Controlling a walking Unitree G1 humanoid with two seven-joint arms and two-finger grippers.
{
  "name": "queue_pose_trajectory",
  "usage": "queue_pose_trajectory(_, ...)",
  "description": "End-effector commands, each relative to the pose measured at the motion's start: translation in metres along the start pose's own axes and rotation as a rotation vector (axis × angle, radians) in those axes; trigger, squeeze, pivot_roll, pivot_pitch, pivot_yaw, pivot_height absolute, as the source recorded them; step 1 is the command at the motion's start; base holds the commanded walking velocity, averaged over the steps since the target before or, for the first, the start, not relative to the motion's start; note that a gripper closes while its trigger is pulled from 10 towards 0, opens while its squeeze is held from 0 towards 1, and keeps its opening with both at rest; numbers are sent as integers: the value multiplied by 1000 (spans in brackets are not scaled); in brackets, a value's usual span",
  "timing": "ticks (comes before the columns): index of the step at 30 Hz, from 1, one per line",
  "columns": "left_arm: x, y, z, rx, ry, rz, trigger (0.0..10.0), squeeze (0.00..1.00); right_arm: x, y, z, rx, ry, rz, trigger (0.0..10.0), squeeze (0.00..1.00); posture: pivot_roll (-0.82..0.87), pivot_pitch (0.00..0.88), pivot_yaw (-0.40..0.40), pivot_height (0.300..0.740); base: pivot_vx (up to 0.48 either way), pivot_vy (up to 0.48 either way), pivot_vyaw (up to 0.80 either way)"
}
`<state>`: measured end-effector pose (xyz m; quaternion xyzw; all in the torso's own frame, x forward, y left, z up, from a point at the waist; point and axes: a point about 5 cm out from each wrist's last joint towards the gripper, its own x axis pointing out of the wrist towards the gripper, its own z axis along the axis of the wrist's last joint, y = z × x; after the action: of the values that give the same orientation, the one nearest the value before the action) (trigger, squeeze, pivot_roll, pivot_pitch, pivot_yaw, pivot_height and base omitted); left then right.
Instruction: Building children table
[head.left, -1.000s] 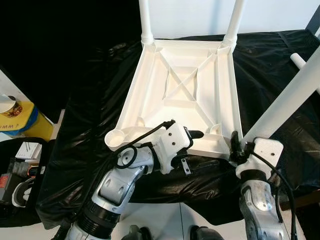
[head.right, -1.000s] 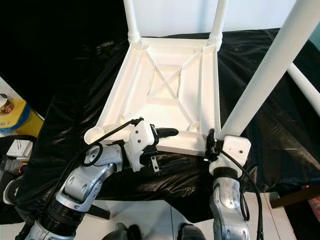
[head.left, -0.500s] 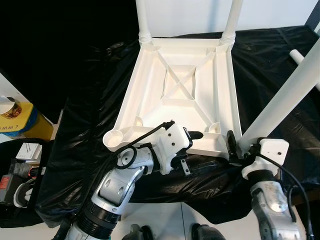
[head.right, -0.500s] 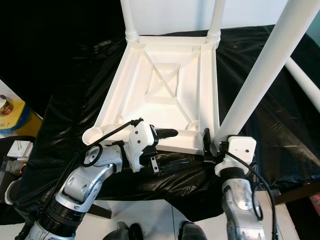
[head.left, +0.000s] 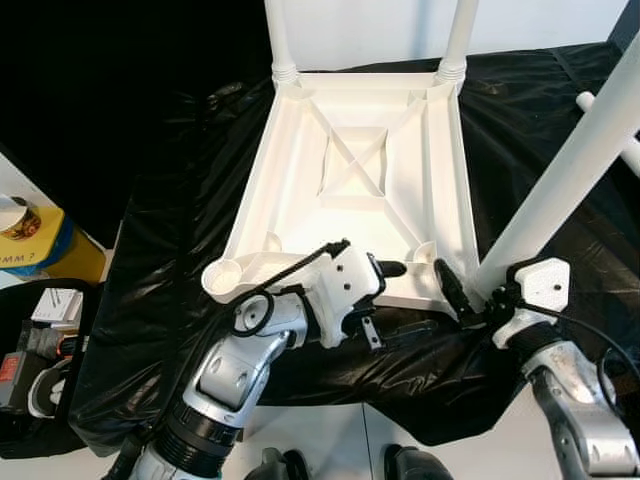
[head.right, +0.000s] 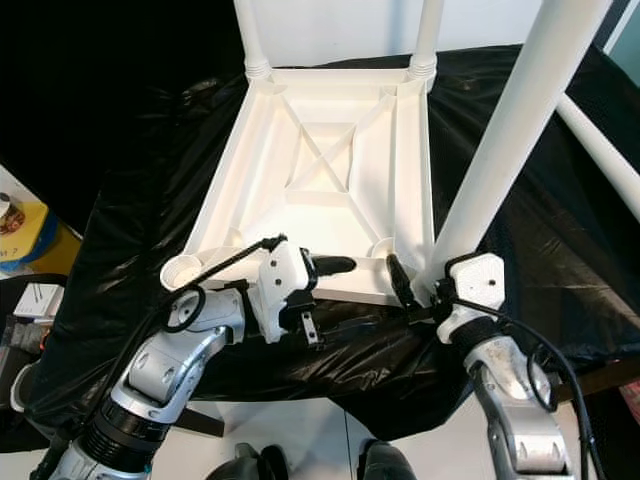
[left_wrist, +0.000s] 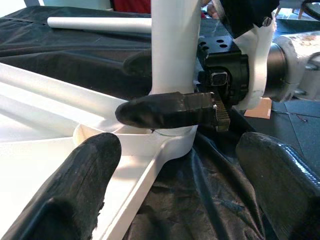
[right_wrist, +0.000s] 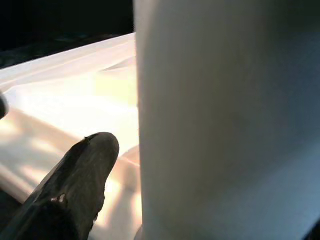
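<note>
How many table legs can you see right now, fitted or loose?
4. Two legs stand in the tabletop's far corner sockets. One is at the near right corner, between the right gripper's open fingers. One lies loose on the black sheet at right. Others may be out of frame.

We see the upturned tabletop (head.left: 350, 190) on the sheet (head.left: 170, 250), two legs (head.left: 278, 40) far, the loose leg (head.left: 600, 125) right.
</note>
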<state>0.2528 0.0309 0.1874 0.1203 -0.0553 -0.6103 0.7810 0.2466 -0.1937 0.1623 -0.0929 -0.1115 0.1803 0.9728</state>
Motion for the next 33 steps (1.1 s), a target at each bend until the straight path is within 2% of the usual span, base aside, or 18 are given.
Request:
queue_pose_trajectory(1,0,1,3,7,1,40,10000,0,2,1,-5,-3,20,57,3961,0,-152,179,68,740,0,0,0)
queue_pose_trajectory(2,0,1,3,7,1,40,10000,0,2,1,-5,-3,20,57,3961,0,-152,179,68,740,0,0,0)
queue_pose_trajectory(3,-1,1,2,7,2,40,10000,0,2,0,-7,-7,29,64,2314,0,-151,179,68,740,0,0,0)
queue_pose_trajectory(4,-1,1,2,8,2,40,10000,0,1,-1,-8,-9,35,68,2314,0,-151,179,68,740,0,0,0)
queue_pose_trajectory(5,-1,1,2,8,3,41,10000,0,0,-2,-10,-5,40,73,0,0,-148,180,66,740,0,0,0)
queue_pose_trajectory(13,-2,2,2,6,4,51,10000,0,-3,-4,-16,16,62,56,0,0,-148,182,68,740,0,0,0)
queue_pose_trajectory(14,-2,1,2,6,5,50,10000,0,-3,-4,-18,18,68,52,667,0,-152,181,69,740,0,0,0)
queue_pose_trajectory(15,-2,1,1,5,5,49,10000,0,-3,-4,-19,26,75,43,10000,0,-154,179,69,740,0,0,0)
queue_pose_trajectory(24,1,1,-1,18,2,54,10000,0,-5,3,-26,81,89,-48,10000,0,-168,153,62,740,0,0,0)
queue_pose_trajectory(28,3,4,-4,15,3,59,10000,0,-3,6,-32,84,126,-168,10000,0,-177,120,57,740,0,0,0)
queue_pose_trajectory(33,4,6,-10,12,14,69,10000,0,-1,7,-35,93,138,-247,10000,0,-181,104,51,740,0,0,0)
